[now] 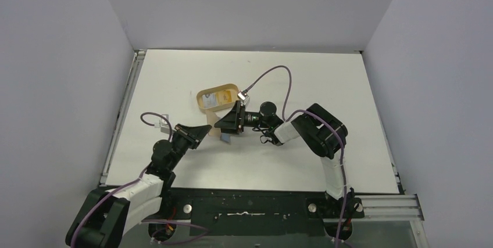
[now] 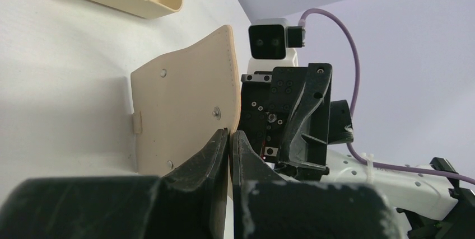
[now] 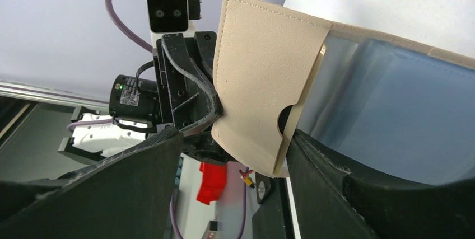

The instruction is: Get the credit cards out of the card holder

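Observation:
The tan card holder (image 2: pixel 185 96) is held open in the air above the white table, between the two arms (image 1: pixel 215 134). My left gripper (image 2: pixel 230 136) is shut on the edge of one flap. In the right wrist view, the other tan flap (image 3: pixel 257 76) hangs between the fingers of my right gripper (image 3: pixel 235 158). That gripper is open: the flap lies next to the right finger (image 3: pixel 325 174), with a wide gap to the left finger (image 3: pixel 140 166). Light blue plastic pockets show on the holder's inner side, and a blue corner of them (image 1: pixel 225 139) shows from above.
An oval tan tray (image 1: pixel 202 95) with yellow and white contents lies just behind the card holder, and its rim (image 2: pixel 162 6) shows in the left wrist view. Purple cables loop above both arms. Grey walls enclose the table on three sides.

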Available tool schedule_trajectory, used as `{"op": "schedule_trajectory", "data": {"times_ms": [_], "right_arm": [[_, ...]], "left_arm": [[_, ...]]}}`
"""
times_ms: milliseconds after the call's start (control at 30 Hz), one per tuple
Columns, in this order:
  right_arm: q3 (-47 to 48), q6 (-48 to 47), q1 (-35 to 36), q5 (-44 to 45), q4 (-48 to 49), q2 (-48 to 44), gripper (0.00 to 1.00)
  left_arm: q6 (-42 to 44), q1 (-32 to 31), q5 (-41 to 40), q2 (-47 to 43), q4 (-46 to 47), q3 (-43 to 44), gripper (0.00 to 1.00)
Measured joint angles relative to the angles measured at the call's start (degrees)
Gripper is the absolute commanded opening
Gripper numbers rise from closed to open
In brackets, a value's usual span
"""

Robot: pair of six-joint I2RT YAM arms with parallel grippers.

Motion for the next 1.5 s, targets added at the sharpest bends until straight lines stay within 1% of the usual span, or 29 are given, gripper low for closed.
{"op": "schedule_trajectory", "data": {"times_ms": [100, 300, 433, 600, 700, 767, 900, 1033, 1133, 1267, 1467, 1500], "right_arm": [[0.33, 2.01, 0.00, -0.09, 1.88, 1.09, 0.60], [0.87, 3.23, 0.00, -0.57, 3.19, 1.09, 0.59], [0.85, 3.50, 0.00, -1.90, 4.48, 1.09, 0.59], [0.85, 4.28, 0.13, -4.11, 6.03, 1.09, 0.59], [0.87, 4.57, 0.42, -5.09, 6.51, 1.09, 0.59], [0.87, 4.48, 0.74, -5.55, 6.29, 1.09, 0.59], [1.16, 4.11, 0.87, -5.64, 4.26, 1.09, 0.60], [1.68, 2.84, 0.83, -5.14, 1.84, 1.09, 0.59], [1.70, 1.22, 0.83, -4.90, -0.48, 1.09, 0.56], [1.73, -2.21, 0.90, -4.72, -4.50, 1.09, 0.48], [1.73, -8.92, 1.84, -2.71, -13.51, -0.39, 0.44], [1.73, -9.92, 1.97, -2.29, -14.78, -0.83, 0.42]], "left_arm": [[-0.20, 0.07, 0.02, -0.02, 0.13, 0.00, 0.00], [-0.35, 0.44, 0.07, -2.75, -1.16, 0.00, 0.00], [-0.13, 0.68, 0.04, -8.15, -7.23, 0.00, 0.00], [0.63, 0.98, -0.87, -16.94, -19.34, 0.00, 0.00], [1.11, 1.20, -1.33, -18.45, -25.00, 0.00, 0.00], [1.33, 1.20, -1.22, -18.23, -26.69, 0.00, 0.00], [1.99, 1.25, -0.72, -14.43, -27.04, 0.98, 0.00], [2.14, 1.77, -0.04, -8.87, -24.79, 2.10, 0.00], [2.36, 1.86, 0.20, -6.62, -23.67, 2.16, 0.00], [3.10, 1.86, 0.26, -6.99, -24.52, 2.16, 0.00], [4.96, 1.84, 0.92, -12.63, -30.62, 2.14, 0.00], [5.14, 1.84, 1.14, -13.35, -31.34, 2.14, 0.00]]}}
